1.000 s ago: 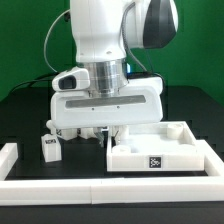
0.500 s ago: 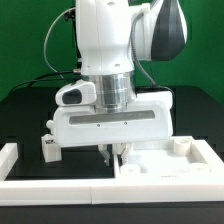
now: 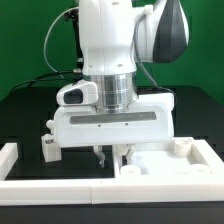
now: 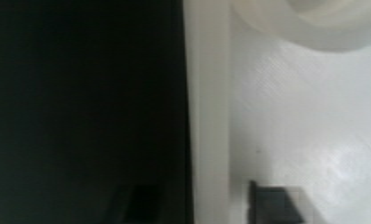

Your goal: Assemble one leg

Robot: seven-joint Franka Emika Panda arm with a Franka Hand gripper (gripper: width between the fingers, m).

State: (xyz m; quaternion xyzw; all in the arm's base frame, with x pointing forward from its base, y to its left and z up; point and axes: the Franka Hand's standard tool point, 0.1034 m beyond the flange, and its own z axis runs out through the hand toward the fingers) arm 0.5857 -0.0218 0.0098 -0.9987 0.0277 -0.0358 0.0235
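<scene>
The pincer (image 3: pixel 109 155) is hanging low under the arm's broad white hand, with its two fingers (image 4: pixel 271 200) standing apart and a clear gap between them. It is gripping nothing. In the wrist view the pincer (image 4: pixel 207 197) is showing both dark fingertips, one over the black counter (image 4: pixel 75 110) and one over white plastic, so the jaws are straddling an edge. That edge belongs to the wide flat rimmed panel (image 3: pixel 160 172), which is lying on the counter (image 3: pixel 25 118) and reaching away from the pincer toward the exterior view's right. The wrist view is blurred (I cannot tell whether the fingers are touching the panel (image 4: pixel 288 120) or hovering just above it).

The leg (image 3: pixel 48 148) is lying on the counter to the exterior view's left of the pincer, apart from it and out past the end of the hand's body. Its black-and-white tag is facing the exterior camera, and nothing is touching it from the pincer's side.

At the panel's far corner a small round boss (image 3: pixel 181 147) is sticking up. The wrist view is catching a similar rounded white form (image 4: pixel 333 20), though it is too blurred to say if it is the same boss. A low white border wall (image 3: pixel 100 190) is running along the near edge of the counter.
</scene>
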